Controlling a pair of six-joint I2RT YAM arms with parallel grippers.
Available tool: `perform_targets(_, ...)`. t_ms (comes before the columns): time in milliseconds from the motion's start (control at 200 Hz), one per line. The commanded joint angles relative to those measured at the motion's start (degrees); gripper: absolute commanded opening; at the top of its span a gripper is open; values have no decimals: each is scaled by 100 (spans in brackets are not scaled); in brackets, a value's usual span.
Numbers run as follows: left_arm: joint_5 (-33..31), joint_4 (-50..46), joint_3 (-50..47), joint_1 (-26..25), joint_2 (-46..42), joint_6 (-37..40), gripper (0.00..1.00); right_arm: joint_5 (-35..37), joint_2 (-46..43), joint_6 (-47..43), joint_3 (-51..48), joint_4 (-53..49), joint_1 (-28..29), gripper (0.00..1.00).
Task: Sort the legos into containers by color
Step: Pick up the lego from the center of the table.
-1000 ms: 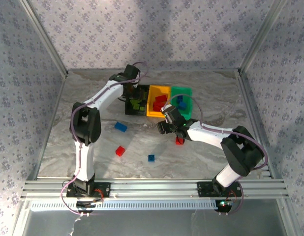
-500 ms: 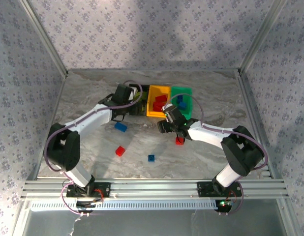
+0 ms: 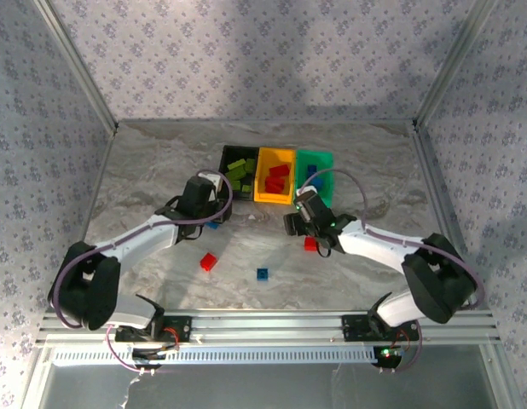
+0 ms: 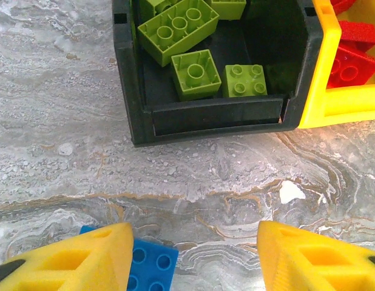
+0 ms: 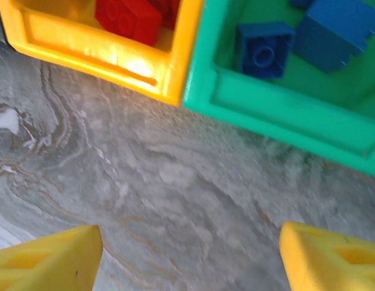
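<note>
Our left tool (image 4: pixel 193 235) stands part open above the desk (image 4: pixel 66 121). A blue lego (image 4: pixel 152 267) lies studs-up at lower left, partly under one finger, its edge slanting down-right. The black bin (image 4: pixel 212 115), yellow bin (image 4: pixel 314 73) and green bin (image 5: pixel 266 109) sit side by side, their long axes running up-frame. Our right tool (image 5: pixel 190 233) gapes wide, holding nothing.

Upper centre: black bin (image 3: pixel 222 170), lime bricks (image 4: pixel 178 24); yellow bin (image 3: pixel 272 200), red bricks (image 3: pixel 276 176); green bin (image 3: pixel 315 154), blue bricks (image 5: pixel 263 51). Loose red brick (image 3: pixel 209 262), blue brick (image 3: pixel 262 273) below.
</note>
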Motion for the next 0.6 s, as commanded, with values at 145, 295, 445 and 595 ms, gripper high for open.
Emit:
perform_targets(145,349,338,-34,45,15,86,56,541,-885,880,-415,-1225,161,79)
perform_targets(295,291,497,-213,70,137,-43,56,426,-955,1381,-759,-1324,125,80)
perform_targets(445,221,409,-269,96,-92,70,56,227,-816,1729,-850,-1263,229,79)
perform_targets(595,294,519,-428,162,-216,-106,56,-81,-403,1859,-694,-1139,294,75)
